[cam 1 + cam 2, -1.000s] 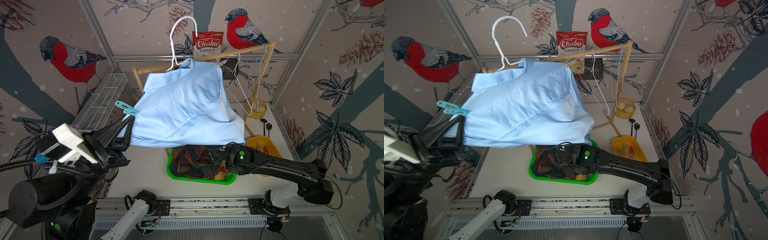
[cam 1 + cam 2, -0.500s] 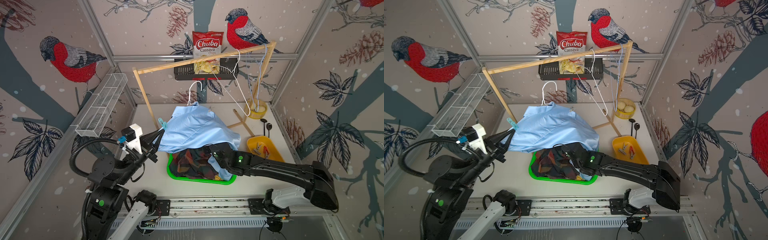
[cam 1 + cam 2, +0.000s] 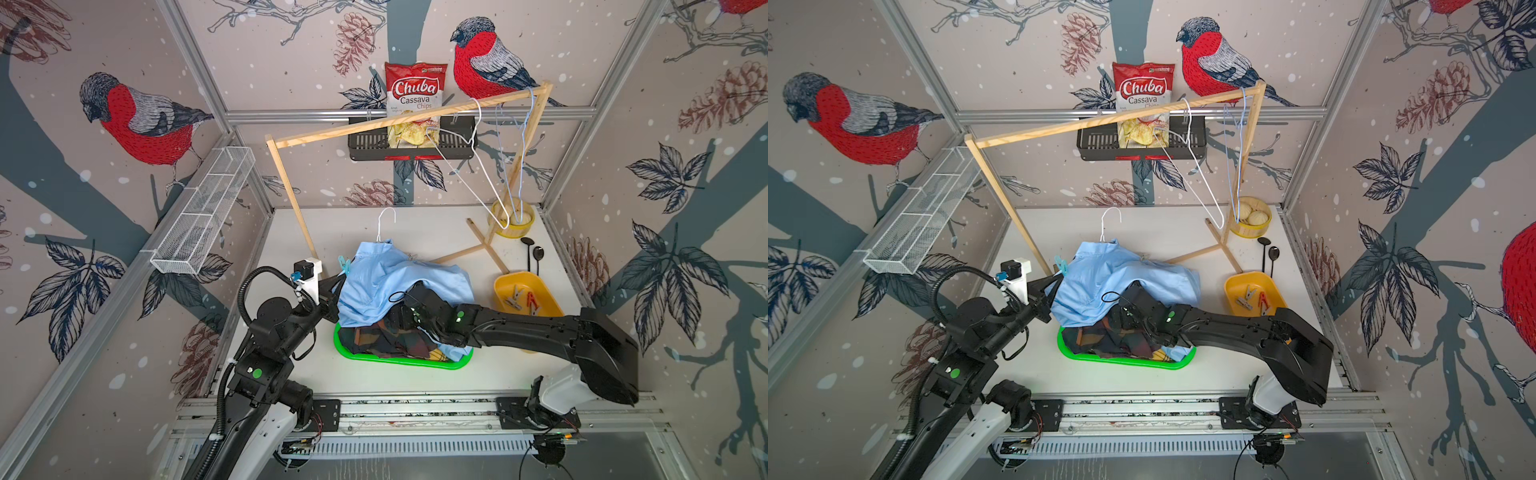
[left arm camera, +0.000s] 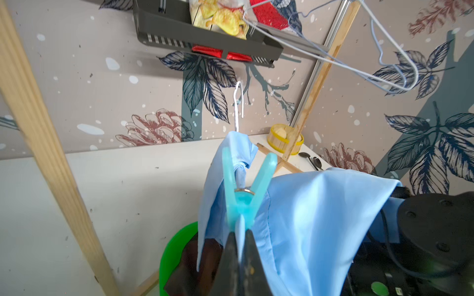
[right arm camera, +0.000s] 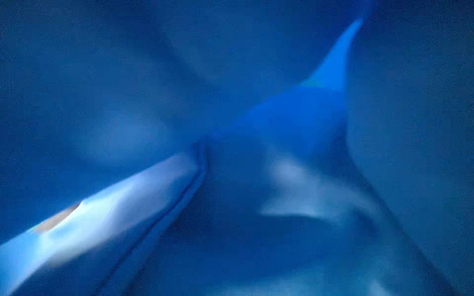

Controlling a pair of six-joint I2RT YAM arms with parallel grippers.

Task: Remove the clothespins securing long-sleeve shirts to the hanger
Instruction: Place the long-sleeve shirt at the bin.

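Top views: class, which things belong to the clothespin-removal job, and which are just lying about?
Job: teal clothespin, light blue shirt, white hanger, yellow tray holding clothespins, plaid shirt, green basket.
Lying about: Chuba cassava chips bag, black spoons, wire mesh shelf.

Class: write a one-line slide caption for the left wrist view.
Left gripper pinching the light blue shirt right beside the teal clothespin clipped onto it.
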